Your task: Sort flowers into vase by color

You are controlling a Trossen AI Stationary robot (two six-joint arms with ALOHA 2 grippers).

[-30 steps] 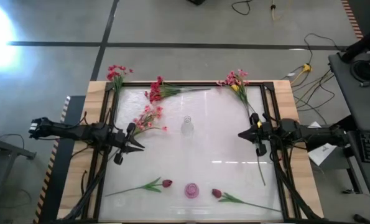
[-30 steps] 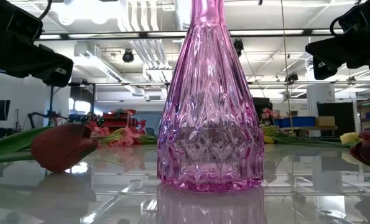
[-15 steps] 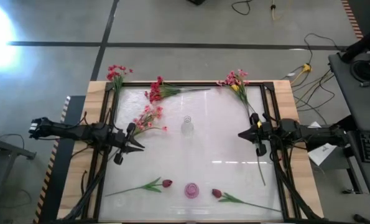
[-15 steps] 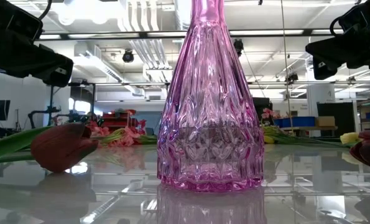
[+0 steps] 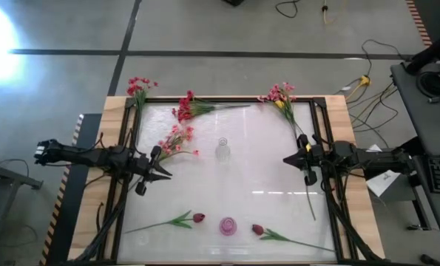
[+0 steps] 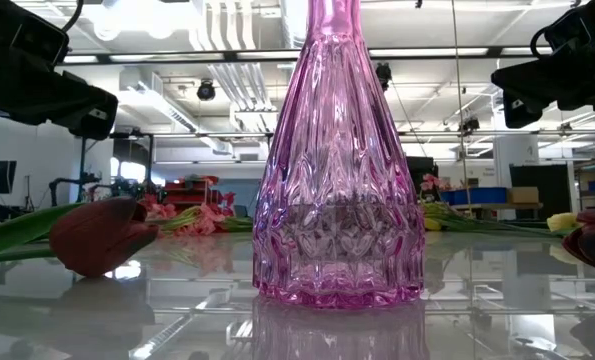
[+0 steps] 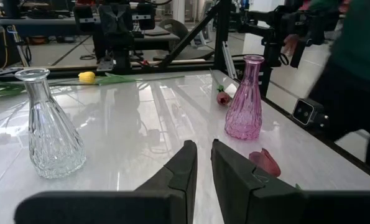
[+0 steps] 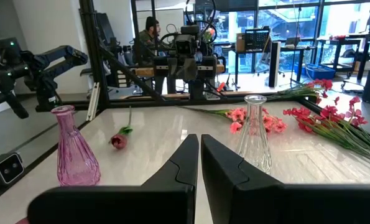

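Near edge: pink vase point(image 5: 228, 226) between two dark red buds point(image 5: 198, 218), point(image 5: 257, 230) lying flat on the table point(image 5: 264, 177). Mid-table: clear vase point(image 5: 222, 150); left hand point(image 5: 147, 176) nearly closed with a slim gap, holding nothing; right hand point(image 5: 307, 164) closed and empty, over a long stem by the right rail. Far side: pink sprays point(image 5: 177, 139), point(image 5: 279, 93), red sprays point(image 5: 184, 108), point(image 5: 138, 86) and a yellow tulip point(image 5: 279, 104); no flower is in a vase yet.

Likely risks: both vases are narrow-necked and tall, so a sideways nudge from an arm or a stem driven in at an angle could tip one; thin stems on a glossy top may slip from a pinch; overlapping pink and yellow stems may lift together.

The table is a white, reflective slab in a dark frame. Beyond: concrete floor, cables, workbenches, a person point(image 8: 150, 31) seated behind.
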